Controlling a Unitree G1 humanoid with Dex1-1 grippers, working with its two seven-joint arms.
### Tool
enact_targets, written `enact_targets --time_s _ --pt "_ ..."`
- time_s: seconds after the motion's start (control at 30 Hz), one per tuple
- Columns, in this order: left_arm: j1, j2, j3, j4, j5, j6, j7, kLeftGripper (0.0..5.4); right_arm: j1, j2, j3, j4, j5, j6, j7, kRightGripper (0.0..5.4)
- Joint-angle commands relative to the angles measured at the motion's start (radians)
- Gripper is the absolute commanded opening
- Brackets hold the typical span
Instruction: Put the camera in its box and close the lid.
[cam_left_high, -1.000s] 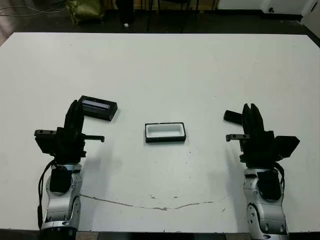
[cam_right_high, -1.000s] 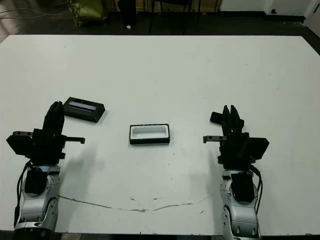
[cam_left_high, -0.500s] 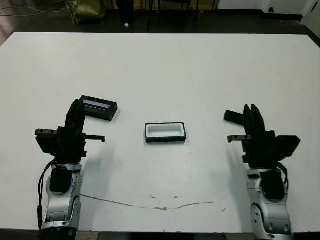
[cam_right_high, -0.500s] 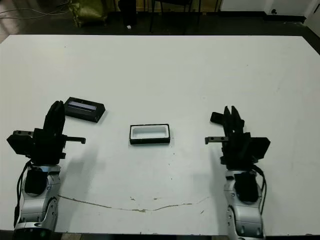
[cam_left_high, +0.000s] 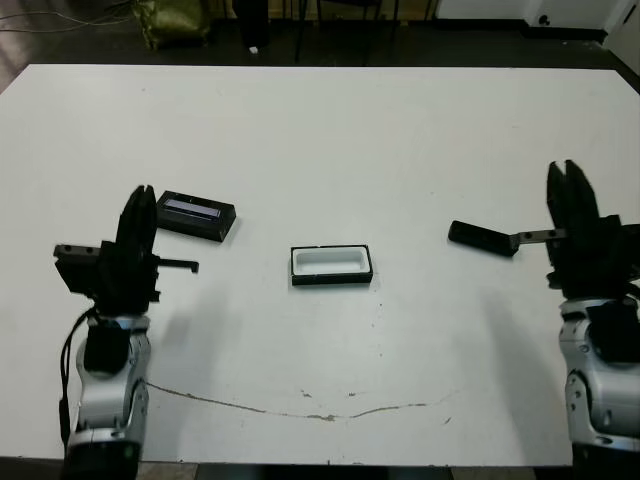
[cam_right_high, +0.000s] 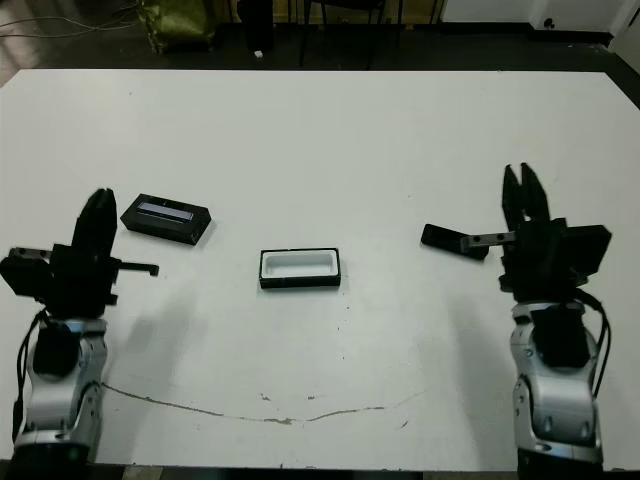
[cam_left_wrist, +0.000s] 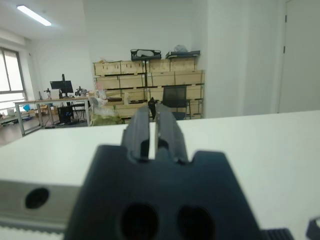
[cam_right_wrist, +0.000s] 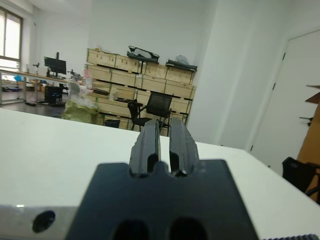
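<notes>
The box (cam_left_high: 331, 265), black-walled with a white lining, lies open-topped in the middle of the white table (cam_left_high: 320, 130). The lid (cam_left_high: 197, 215), black with a pale strip, rests to its left. The camera (cam_left_high: 482, 238), a slim black bar, lies to the box's right. My left gripper (cam_left_high: 141, 192) is raised just left of the lid, fingers together and holding nothing. My right gripper (cam_left_high: 567, 170) is raised right of the camera and apart from it, also shut and holding nothing. Both wrist views show only closed fingers (cam_left_wrist: 141, 125) (cam_right_wrist: 148, 140) pointing across the table.
A thin crack line (cam_left_high: 300, 410) runs along the table near its front edge. A yellow-green bag (cam_left_high: 170, 15) and chair legs stand on the dark floor beyond the far edge. Stacked wooden crates (cam_left_wrist: 150, 75) show far off in the wrist views.
Both arms have lifted and swung outward: the left gripper went left, the right gripper went right. The right gripper's fingers no longer overlap the camera, which now shows almost whole, its right end still crossed by the gripper's side bracket. Box, lid and camera have not moved.
</notes>
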Motion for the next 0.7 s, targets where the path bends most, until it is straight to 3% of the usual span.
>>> enact_targets --time_s 0.03,0.1,0.33,0.7 --pt "-0.018 0.035 0.014 -0.006 0.011 0.042 0.005 0.00 -0.026 -0.038 -0.022 0.026 -0.001 0.043 0.004 0.01" --pt "-0.031 0.044 0.020 -0.015 -0.002 0.065 0.000 0.00 -0.058 -0.071 -0.032 0.056 0.007 0.059 0.023 0.01" --pt "-0.038 0.052 0.024 -0.018 -0.002 0.079 0.001 0.00 -0.186 -0.208 -0.042 0.297 -0.009 0.010 0.122 0.01" --pt "-0.026 0.045 0.018 -0.005 0.014 0.060 0.003 0.00 -0.365 -0.405 0.050 0.668 -0.065 -0.064 0.374 0.01"
